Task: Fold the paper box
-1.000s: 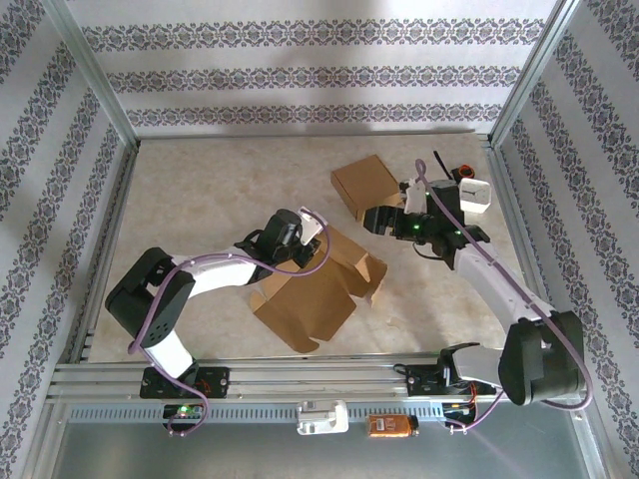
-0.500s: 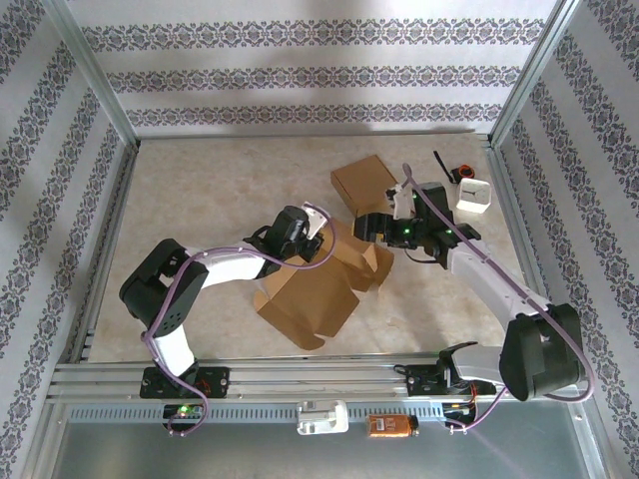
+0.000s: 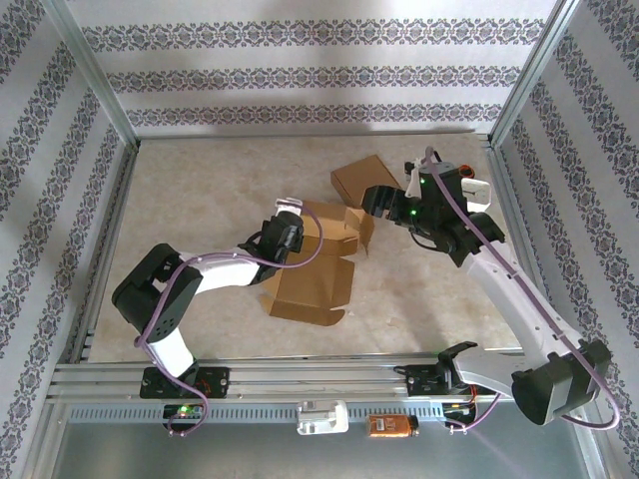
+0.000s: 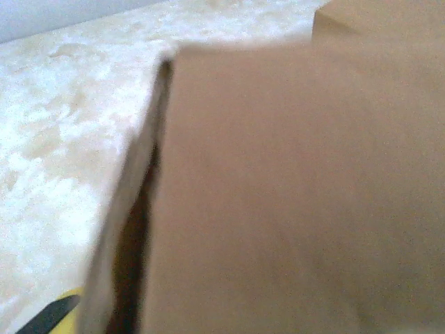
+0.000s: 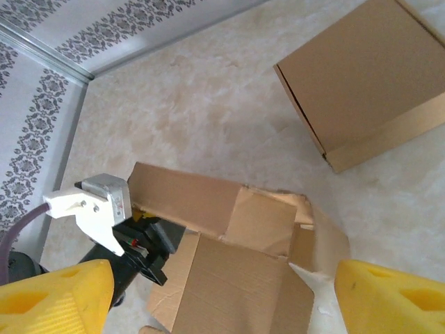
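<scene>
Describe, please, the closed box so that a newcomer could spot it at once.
Look to the table's far half, right of centre. The closed box lies there, beyond the open box. It alone is shut all round, with no loose flaps.

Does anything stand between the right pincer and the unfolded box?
Nothing visible does. The right pincer hangs open over the unfolded box, with bare cardboard below it; the finished box lies apart, farther back.

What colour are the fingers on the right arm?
Yellow. The fingers show best in the right wrist view.
</scene>
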`<move>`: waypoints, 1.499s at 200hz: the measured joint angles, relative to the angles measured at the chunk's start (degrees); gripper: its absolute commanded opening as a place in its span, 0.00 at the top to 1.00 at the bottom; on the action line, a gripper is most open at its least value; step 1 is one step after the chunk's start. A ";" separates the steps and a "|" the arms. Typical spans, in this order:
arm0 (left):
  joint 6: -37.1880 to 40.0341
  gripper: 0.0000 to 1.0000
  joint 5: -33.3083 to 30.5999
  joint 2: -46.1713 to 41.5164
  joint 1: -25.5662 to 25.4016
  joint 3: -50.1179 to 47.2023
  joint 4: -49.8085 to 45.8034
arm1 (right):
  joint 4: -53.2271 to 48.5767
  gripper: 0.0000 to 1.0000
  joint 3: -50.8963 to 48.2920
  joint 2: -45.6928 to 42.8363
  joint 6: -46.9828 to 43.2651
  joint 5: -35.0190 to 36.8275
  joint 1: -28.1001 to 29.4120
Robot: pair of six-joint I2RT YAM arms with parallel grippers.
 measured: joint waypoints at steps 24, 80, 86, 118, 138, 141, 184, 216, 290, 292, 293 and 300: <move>-2.73 0.48 0.13 -3.37 -1.07 -2.67 -0.90 | -2.97 0.17 1.97 2.62 3.17 0.81 1.86; -14.82 0.35 4.50 -26.97 0.13 -5.64 -16.39 | -6.38 0.22 7.80 9.86 11.98 3.63 7.56; -16.68 0.35 6.43 -27.87 1.33 -3.39 -19.91 | -6.38 0.22 8.26 10.84 12.90 3.91 8.04; -22.69 0.30 21.42 -21.75 11.96 12.52 -32.37 | -5.38 0.22 9.03 16.76 17.55 5.29 8.94; -24.74 0.23 31.58 -15.52 16.50 17.75 -34.18 | -4.42 0.21 9.51 20.41 19.76 5.53 8.92; -24.90 0.22 32.79 -14.60 16.85 18.23 -34.32 | -4.26 0.21 9.55 20.92 20.00 5.62 8.92; -26.21 0.19 44.96 -3.45 17.81 22.97 -35.60 | -1.14 0.39 10.23 26.25 22.34 5.33 8.90; -27.52 0.25 49.62 -0.61 17.84 23.41 -35.34 | 2.10 0.52 10.93 28.15 23.32 4.02 8.90; -30.84 0.31 51.06 -3.91 17.84 17.81 -31.39 | 4.81 0.44 11.13 29.51 23.63 2.78 8.81; -30.86 0.31 51.06 -3.98 17.81 17.77 -31.39 | 4.85 0.43 11.13 29.51 23.52 2.78 8.81; -30.86 0.31 51.06 -4.02 17.84 17.73 -31.41 | 4.87 0.42 11.13 29.51 23.39 2.78 8.81; -30.86 0.31 50.95 -4.20 17.84 17.49 -31.39 | 5.03 0.38 11.13 29.42 23.17 2.75 8.81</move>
